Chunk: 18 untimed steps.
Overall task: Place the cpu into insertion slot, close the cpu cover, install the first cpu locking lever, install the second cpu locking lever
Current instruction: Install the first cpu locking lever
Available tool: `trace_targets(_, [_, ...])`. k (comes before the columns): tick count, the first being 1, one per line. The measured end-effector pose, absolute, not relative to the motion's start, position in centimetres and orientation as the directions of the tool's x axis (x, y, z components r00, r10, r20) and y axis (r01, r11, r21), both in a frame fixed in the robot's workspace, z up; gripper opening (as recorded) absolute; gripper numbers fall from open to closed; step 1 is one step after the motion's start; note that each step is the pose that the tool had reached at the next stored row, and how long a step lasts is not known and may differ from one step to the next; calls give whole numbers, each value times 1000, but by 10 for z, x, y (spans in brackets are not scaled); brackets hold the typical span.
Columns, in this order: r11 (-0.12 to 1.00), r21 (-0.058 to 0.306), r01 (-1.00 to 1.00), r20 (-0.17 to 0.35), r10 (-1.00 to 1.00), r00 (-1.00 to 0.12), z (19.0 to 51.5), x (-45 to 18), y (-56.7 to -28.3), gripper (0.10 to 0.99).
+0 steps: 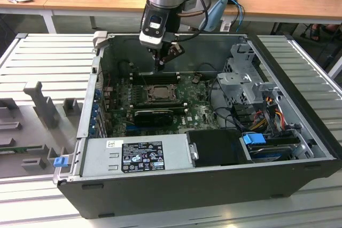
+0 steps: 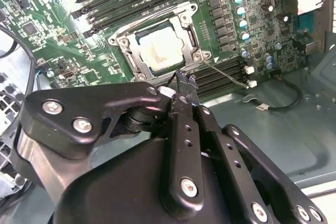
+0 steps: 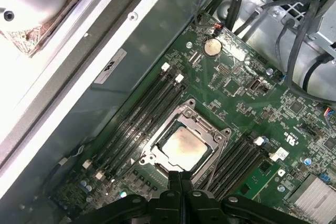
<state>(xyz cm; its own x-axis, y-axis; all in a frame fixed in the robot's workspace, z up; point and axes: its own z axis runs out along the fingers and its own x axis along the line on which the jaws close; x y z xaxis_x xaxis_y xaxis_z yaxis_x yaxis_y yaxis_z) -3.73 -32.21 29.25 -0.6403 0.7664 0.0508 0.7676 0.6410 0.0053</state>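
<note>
Exterior view, reading from its left: a grey slatted table (image 1: 48, 52) carries a grey fixture block (image 1: 45, 105) and a blue clip (image 1: 60, 160), both outside the open computer case (image 1: 176, 190). Inside the case I take the insertion slot (image 1: 144, 95) as my clock centre. The power supply (image 1: 133, 156) lies at 7 o'clock along the near wall. The black finned card (image 1: 154, 115) is just beside the slot at 6, and the memory slots (image 1: 152, 76) are at 12. The drive cage (image 1: 243, 76) stands well apart at 3, with a blue tab (image 1: 254, 139) near 4. The cpu (image 1: 159, 94) sits in the slot, pale face up. In the first wrist view the cpu cover (image 3: 206, 124) lies flat around the chip, which shows through its window. The gripper (image 1: 160, 68) hangs at 12 o'clock of the slot, over the memory slots. Its fingers (image 3: 174, 187) are pressed together with a thin seam between them and nothing pinched. I cannot tell whether the tips touch the board. In the second wrist view a thin metal rod (image 2: 226, 74) runs from one socket corner out across the neighbouring memory slots. I cannot tell whether it is latched.
</note>
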Motion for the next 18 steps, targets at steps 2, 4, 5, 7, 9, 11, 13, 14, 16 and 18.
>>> trace_targets(2, [649,5,761,51,760,-648,292,-37,-322,106])
trace_targets(4, [662,5,749,51,748,-661,292,-37,-322,106])
trace_targets(5, [666,5,746,51,745,-665,292,-37,-322,106])
trace_targets(7, [681,5,733,51,732,-680,292,-37,-322,106])
trace_targets(9, [696,5,718,51,717,-695,292,-37,-322,106])
trace_targets(11, [716,5,698,51,697,-716,292,-37,-322,106])
trace_targets(13, [736,5,677,51,676,-735,292,-37,-323,106])
trace_targets(14, [740,5,672,51,671,-739,292,-37,-323,106])
trace_targets(16, [751,5,660,51,659,-751,292,-37,-323,106])
trace_targets(18, [764,5,645,51,644,-763,292,-37,-323,106])
